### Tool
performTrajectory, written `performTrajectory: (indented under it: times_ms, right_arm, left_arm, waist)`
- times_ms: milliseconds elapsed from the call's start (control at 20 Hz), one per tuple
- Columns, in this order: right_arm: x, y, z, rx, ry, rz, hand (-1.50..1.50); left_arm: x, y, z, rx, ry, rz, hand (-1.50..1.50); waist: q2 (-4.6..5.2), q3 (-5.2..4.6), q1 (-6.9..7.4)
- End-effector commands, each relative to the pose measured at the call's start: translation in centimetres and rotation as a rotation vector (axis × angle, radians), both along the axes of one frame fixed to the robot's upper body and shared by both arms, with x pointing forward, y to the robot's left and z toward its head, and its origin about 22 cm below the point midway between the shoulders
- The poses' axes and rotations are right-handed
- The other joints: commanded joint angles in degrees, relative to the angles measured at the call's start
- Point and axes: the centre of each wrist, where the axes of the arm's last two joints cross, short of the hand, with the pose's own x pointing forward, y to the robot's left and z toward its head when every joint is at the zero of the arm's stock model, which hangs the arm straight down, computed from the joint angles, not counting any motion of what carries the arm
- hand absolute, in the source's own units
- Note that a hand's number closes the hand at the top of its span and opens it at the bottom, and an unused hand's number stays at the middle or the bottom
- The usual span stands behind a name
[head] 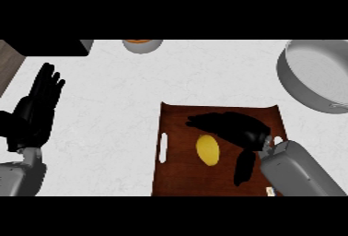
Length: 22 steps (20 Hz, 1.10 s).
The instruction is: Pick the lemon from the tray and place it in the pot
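Fingers of your right hand spread relaxed, holding nothing, just above the lemon. Desk, far-right pot, tray: lemon lies mid-tray. Lower and curl around it. Left hand rests open, left.

A yellow lemon lies lengthwise on the brown tray; the grey pot stands well apart.

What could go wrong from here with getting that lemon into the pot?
1. The right hand is above the lemon with fingers pointing past it, so closing now might graze it and roll it across the brown tray.
2. The pot sits at the far right, partly out of view; a carried lemon could clip its near rim.
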Motion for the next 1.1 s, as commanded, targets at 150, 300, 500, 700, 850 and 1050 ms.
performTrajectory:
  times_ms: [150,300,500,700,850,1050]
  right_arm:
    - [-0.9,1.1,-2.3,-0.114,-0.044,-0.060,-1.50]
    - [0.4,0.8,-3.2,-0.118,-0.034,-0.077,-1.50]
    - [1.1,2.9,-3.7,-0.098,-0.027,-0.066,-1.50]
    - [0.2,0.3,-5.3,-0.118,-0.044,-0.058,-1.50]
    - [1.6,0.6,-5.4,-0.126,-0.045,-0.072,-1.50]
    - [-0.7,3.3,-6.3,-0.150,-0.057,-0.102,-1.50]
  left_arm:
    - [-0.6,0.8,1.4,-0.003,-0.005,0.003,0.00]
    - [0.3,-0.9,-0.8,-0.007,-0.008,-0.008,0.00]
    - [-0.1,-1.3,0.1,-0.008,-0.006,-0.017,0.00]
    - [0.0,-0.2,-1.0,-0.009,0.007,0.010,0.00]
    - [0.5,0.8,-0.9,-0.002,-0.002,0.001,0.00]
    - [-0.4,0.2,1.7,-0.009,-0.007,-0.015,0.00]
  waist:
    - [0.03,0.02,0.31]
    - [0.11,0.01,0.17]
    - [0.07,0.01,0.24]
    - [0.08,0.01,0.12]
    - [0.10,0.01,0.16]
    - [0.00,0.01,0.14]
